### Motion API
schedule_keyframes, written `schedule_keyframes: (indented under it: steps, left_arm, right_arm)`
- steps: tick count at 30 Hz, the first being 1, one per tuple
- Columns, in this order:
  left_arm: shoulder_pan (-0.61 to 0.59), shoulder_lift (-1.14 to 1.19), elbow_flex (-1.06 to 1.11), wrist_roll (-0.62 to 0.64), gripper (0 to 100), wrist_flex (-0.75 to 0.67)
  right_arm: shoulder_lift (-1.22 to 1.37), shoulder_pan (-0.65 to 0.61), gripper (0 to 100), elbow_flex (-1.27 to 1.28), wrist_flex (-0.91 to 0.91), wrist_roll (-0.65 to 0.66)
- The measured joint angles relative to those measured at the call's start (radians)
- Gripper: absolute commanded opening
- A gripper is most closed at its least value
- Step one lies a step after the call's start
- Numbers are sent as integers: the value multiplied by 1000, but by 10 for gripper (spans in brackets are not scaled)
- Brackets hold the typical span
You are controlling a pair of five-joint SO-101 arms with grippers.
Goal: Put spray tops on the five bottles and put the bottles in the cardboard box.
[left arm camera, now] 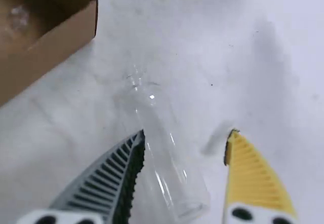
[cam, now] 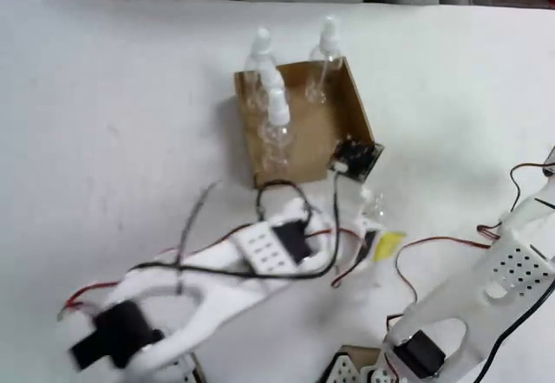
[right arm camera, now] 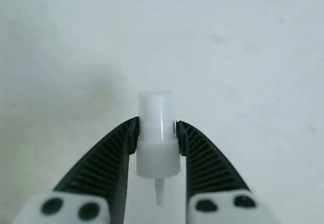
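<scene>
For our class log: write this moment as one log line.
left jaws: open around bottle; right jaws: shut on spray top; box: holds capped bottles

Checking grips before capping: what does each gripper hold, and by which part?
Right gripper clamps the spray top by its sides. Left gripper is open astride the bottle, holding nothing.

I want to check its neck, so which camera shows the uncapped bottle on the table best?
The left wrist view: the uncapped bottle lies inside the open left pincer, neck visible. The high view gives a faint clear shape near the cardboard box. The right wrist view faces the spray top.
</scene>
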Motion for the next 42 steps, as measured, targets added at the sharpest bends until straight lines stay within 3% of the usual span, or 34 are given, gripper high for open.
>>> schedule_keyframes:
  steps: [6,13,19,25,30,34,37,42]
  left_arm:
    - [-3,239,-141,17,269,2]
    - [-43,287,-196,21,274,72]
    - [-44,293,-196,20,378,74]
    - [-44,382,-250,20,253,143]
    - [-44,488,-419,18,209,304]
    - [-44,502,-463,-21,7,359]
    - [-43,502,-468,-31,55,361]
    - [-44,454,-442,-35,20,361]
  right_arm:
    - [0,0,15,0,0,3]
    - [0,-5,15,0,0,8]
    - [0,-15,15,0,0,8]
    - [0,-28,15,5,0,8]
    - [0,-55,15,6,0,8]
    - [0,-81,15,6,0,8]
    - [-23,-110,15,55,0,-3]
    - [-222,-176,15,267,0,-32]
